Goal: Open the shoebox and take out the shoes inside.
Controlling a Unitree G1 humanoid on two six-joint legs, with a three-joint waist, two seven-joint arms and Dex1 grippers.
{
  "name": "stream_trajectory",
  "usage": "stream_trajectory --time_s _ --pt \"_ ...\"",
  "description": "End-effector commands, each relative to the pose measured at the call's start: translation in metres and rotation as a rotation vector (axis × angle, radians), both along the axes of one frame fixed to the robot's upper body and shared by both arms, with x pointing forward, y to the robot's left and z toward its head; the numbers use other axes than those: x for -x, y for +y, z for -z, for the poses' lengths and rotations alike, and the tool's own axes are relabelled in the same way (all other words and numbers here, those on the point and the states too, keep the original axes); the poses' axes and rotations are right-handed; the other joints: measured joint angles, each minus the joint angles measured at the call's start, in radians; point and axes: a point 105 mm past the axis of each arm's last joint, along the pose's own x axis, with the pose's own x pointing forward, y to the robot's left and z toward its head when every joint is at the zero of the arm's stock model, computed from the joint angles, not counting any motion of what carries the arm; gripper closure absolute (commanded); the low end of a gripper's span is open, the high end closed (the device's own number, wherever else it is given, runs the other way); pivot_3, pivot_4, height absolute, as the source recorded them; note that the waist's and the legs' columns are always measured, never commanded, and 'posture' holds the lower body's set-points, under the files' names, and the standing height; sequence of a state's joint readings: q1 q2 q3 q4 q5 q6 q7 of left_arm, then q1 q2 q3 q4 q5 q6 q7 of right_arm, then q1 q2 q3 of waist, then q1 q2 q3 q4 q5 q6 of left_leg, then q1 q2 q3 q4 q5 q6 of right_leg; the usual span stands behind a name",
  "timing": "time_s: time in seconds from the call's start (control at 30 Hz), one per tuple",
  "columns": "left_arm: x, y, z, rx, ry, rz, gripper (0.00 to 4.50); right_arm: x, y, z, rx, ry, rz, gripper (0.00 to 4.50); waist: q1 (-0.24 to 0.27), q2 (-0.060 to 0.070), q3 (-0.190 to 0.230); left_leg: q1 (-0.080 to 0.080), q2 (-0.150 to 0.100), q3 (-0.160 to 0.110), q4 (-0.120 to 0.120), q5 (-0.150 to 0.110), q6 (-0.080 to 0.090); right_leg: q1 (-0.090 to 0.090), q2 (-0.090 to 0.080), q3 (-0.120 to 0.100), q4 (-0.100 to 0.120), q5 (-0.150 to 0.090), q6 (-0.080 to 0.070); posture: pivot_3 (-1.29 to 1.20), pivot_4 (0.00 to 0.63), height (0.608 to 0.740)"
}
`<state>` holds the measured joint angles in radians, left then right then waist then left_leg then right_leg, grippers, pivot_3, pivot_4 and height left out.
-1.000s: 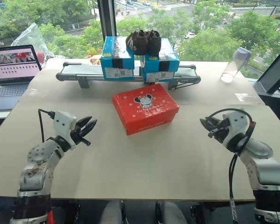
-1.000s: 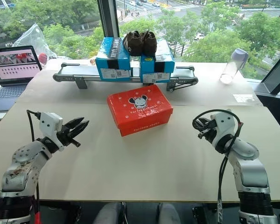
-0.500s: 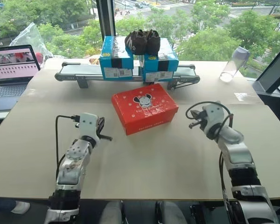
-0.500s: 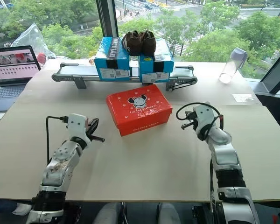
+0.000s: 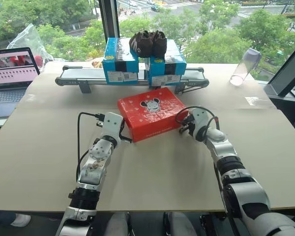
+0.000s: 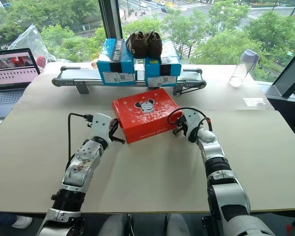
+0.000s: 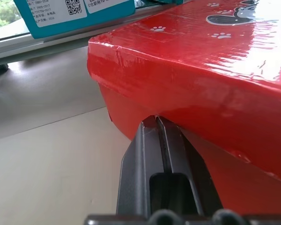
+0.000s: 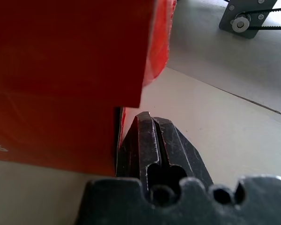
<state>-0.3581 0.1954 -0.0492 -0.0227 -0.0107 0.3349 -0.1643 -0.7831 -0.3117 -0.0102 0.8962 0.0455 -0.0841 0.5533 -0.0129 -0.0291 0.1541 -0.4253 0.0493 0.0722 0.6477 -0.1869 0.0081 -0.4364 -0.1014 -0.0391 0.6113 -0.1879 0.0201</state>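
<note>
Both grippers, left gripper and right gripper, are pinched closed and empty at the shoebox corners, mid-table – uneven prying under the lid could skid it – or tear cardboard

The two head views look forward and down from above the desk, taking in both arms, the red shoebox mid-desk, the blue boxes behind it and the windows beyond. They share almost the whole scene, offset slightly sideways. The left wrist view sits low and very near the shoebox's left front corner, looking along the left gripper. The right wrist view, equally close, looks along the right gripper at the box's other end.
</note>
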Motion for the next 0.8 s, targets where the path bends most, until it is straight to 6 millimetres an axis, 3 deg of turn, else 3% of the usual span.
stream_trajectory --time_s 0.03,0.27,0.47,0.6,0.8 --pt "0.008 -0.013 -0.009 0.004 -0.036 0.058 4.5 -0.001 0.017 -0.025 -0.031 -0.093 -0.087 4.46 -0.003 0.0 0.0 0.0 0.0 0.0 0.0 0.0 0.0 0.0 0.0 0.0 0.0 0.0 0.0 0.0 0.15 0.74" --pt "0.031 -0.01 -0.013 0.01 -0.013 0.086 4.5 0.013 0.024 -0.045 -0.043 -0.149 -0.154 4.46 -0.004 0.0 0.0 0.0 0.001 0.0 0.0 0.0 0.0 -0.001 0.001 0.0 0.001 0.0 0.0 0.0 0.15 0.74" --pt "0.058 0.008 -0.018 0.024 0.024 0.046 4.5 0.046 0.032 -0.061 -0.056 -0.161 -0.218 4.46 -0.002 0.0 0.0 0.0 0.002 -0.001 -0.001 0.0 0.0 -0.001 0.0 0.0 0.001 0.0 0.0 0.0 0.15 0.74" --pt "0.082 0.009 -0.015 0.018 0.066 0.058 4.5 0.069 0.032 -0.061 -0.038 -0.118 -0.255 4.46 -0.001 0.0 0.0 0.0 0.002 -0.001 -0.001 0.0 0.0 -0.002 0.001 0.0 0.001 -0.002 0.002 0.0 0.15 0.74" --pt "0.101 0.025 -0.012 0.042 0.117 -0.008 4.5 0.102 0.038 -0.055 -0.032 -0.044 -0.311 4.46 0.001 0.0 0.0 0.001 0.002 -0.002 0.0 0.0 0.0 -0.002 0.002 0.0 0.002 -0.005 -0.005 0.0 0.15 0.74"
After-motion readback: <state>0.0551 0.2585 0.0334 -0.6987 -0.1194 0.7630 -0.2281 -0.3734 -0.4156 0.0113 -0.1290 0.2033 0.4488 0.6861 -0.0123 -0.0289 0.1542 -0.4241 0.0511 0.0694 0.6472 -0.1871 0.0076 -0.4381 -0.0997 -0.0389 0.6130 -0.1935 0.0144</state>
